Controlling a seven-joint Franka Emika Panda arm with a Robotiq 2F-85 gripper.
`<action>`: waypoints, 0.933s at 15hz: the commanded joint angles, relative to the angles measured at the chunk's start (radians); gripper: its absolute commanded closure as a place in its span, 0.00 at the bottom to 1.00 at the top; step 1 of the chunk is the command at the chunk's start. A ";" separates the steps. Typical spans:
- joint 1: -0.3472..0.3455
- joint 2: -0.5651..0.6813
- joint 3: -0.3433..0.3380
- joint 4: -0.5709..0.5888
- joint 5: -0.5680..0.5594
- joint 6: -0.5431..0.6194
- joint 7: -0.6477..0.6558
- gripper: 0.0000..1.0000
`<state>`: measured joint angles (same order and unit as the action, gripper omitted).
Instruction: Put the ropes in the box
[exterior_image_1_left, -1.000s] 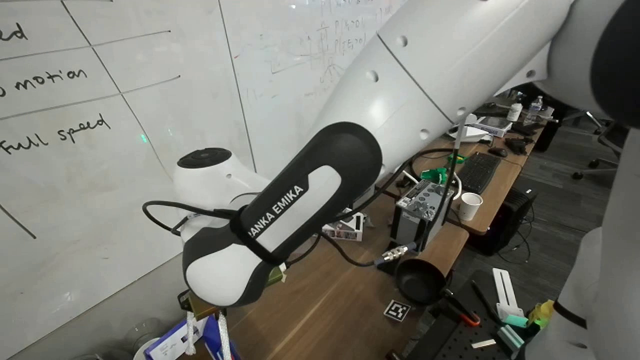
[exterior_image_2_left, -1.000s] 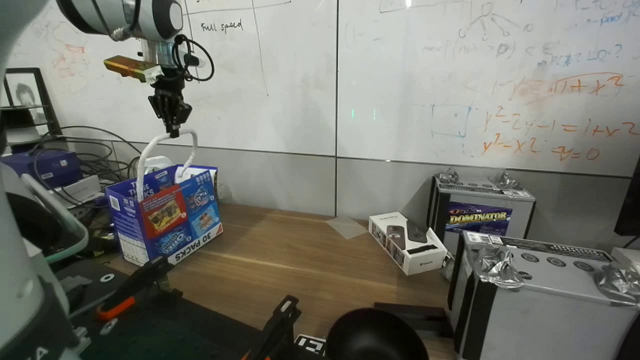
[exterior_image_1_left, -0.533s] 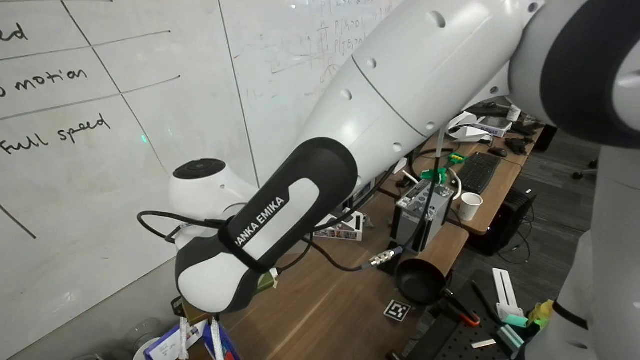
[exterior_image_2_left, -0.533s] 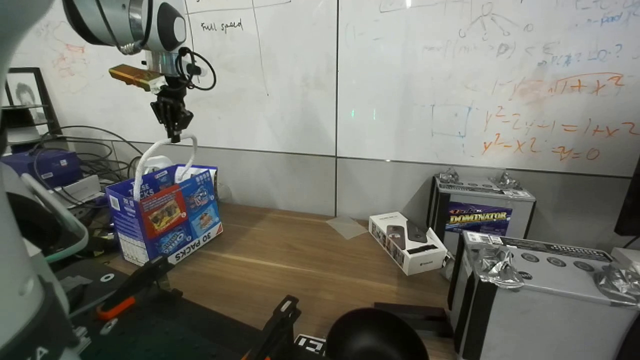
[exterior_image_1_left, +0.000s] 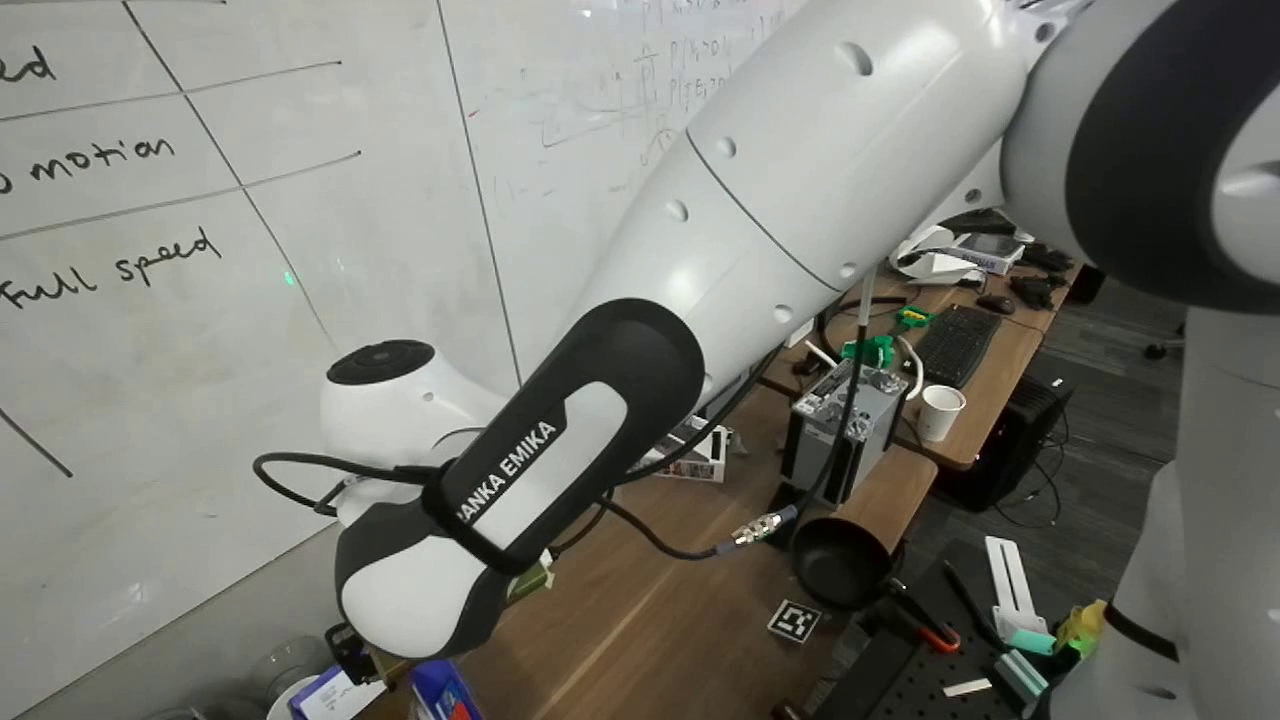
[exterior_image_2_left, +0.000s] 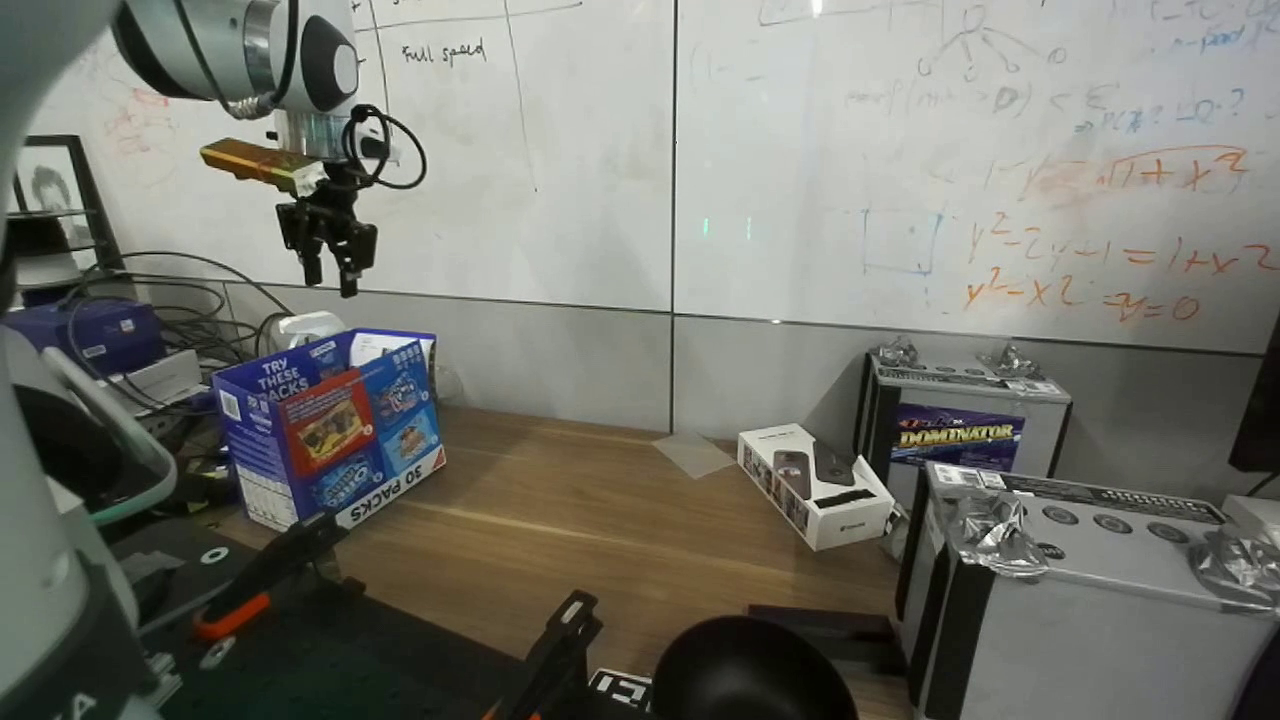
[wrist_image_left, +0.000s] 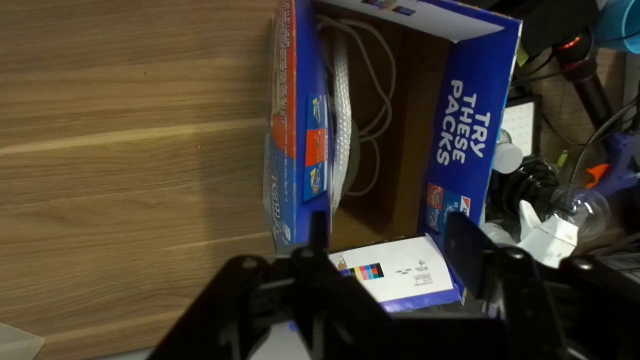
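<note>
pincer (exterior_image_2_left: 331, 282) spread wide, above box (exterior_image_2_left: 345, 440) | rope (wrist_image_left: 343, 115) inside, beside one wall (wrist_image_left: 307, 70) | table (exterior_image_2_left: 570, 480) stretches from box to carton (exterior_image_2_left: 815, 487)

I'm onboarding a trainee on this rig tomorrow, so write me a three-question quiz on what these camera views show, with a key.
1. Multiple choice. In the wrist view, where is the thick white rope?
a) in the black pan
b) in the box
c) in the white cup
2. True or false? The gripper is open and holds nothing.
3. Fill in the word. White lettering on the box in the wrist view reads "TRY THESE ____".

Key: 1. b; 2. true; 3. PACKS
</note>
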<state>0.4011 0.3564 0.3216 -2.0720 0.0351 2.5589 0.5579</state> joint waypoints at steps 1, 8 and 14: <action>0.007 -0.072 -0.034 -0.030 -0.017 -0.102 -0.088 0.05; -0.102 -0.401 -0.073 -0.190 -0.042 -0.513 -0.276 0.00; -0.182 -0.749 -0.113 -0.386 -0.047 -0.574 -0.322 0.00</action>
<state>0.2460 -0.1940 0.2245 -2.3324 -0.0040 1.9731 0.2656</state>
